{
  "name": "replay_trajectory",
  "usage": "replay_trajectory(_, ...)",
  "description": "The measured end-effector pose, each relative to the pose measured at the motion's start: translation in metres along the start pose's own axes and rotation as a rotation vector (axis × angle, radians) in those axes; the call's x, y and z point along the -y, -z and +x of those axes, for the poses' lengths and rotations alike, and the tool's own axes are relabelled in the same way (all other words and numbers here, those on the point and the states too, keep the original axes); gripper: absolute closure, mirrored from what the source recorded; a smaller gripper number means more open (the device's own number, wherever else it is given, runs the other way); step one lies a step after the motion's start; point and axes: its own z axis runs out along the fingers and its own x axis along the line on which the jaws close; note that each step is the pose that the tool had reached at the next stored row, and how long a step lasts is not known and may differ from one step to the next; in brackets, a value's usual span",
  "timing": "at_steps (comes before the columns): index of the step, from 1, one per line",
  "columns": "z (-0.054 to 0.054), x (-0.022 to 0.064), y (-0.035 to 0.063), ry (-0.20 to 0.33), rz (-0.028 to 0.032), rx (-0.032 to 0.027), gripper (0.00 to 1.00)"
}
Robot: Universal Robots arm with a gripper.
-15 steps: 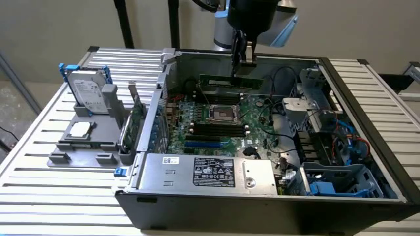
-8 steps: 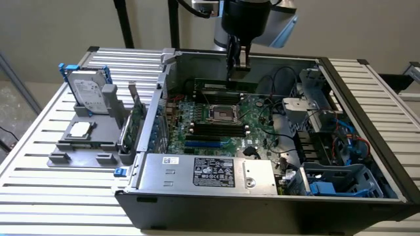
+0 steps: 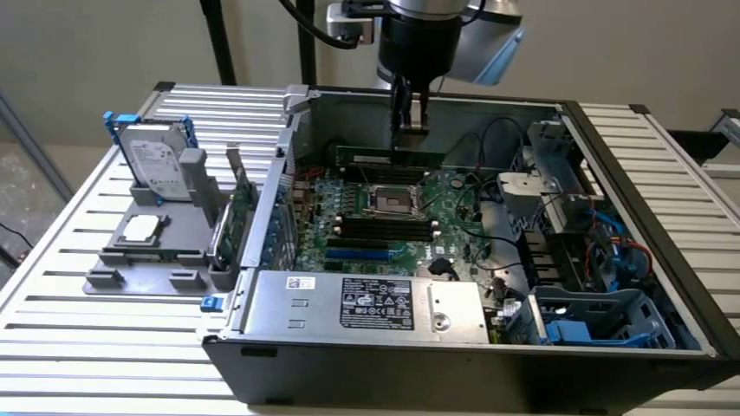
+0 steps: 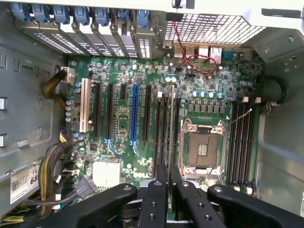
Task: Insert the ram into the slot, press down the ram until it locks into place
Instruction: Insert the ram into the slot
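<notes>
My gripper [image 3: 407, 130] reaches down from the top into the open computer case and is shut on the ram [image 3: 370, 159], a long thin green stick held level and on edge above the motherboard [image 3: 451, 234]. In the wrist view the ram [image 4: 170, 123] shows edge-on between my black fingers [image 4: 154, 199], running parallel to the long black slots [image 4: 160, 133] beside the CPU socket [image 4: 202, 147]. In the exterior view those black slots [image 3: 376, 227] lie just in front of the CPU socket [image 3: 390, 201]. The ram's lower edge does not touch a slot yet.
A shorter blue slot [image 3: 356, 255] lies near the grey power supply [image 3: 364, 299]. Loose cables [image 3: 497, 199] and drive cages [image 3: 578, 225] crowd the exterior view's right side of the case. A hard drive [image 3: 156, 165] stands in a holder outside, on the exterior view's left.
</notes>
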Motion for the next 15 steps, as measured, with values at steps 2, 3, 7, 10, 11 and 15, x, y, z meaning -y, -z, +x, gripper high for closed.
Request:
replay_trajectory(2, 0.0, -0.0005, -0.0036, 0.0, 0.0037, -0.0002, 0.86)
replay_trajectory(3, 0.0, -0.0006, -0.0054, 0.0, 0.005, -0.0002, 0.86)
replay_trajectory(7, 0.0, -0.0005, -0.0127, 0.0, 0.0063, -0.0003, 0.86)
replay_trajectory(10, 0.0, -0.0003, -0.0181, 0.0, 0.0063, -0.0002, 0.86)
replay_trajectory(11, 0.0, -0.0003, -0.02, 0.0, 0.0063, -0.0002, 0.86)
replay_trajectory(15, 0.0, -0.0001, -0.0272, 0.001, 0.0063, -0.0003, 0.86)
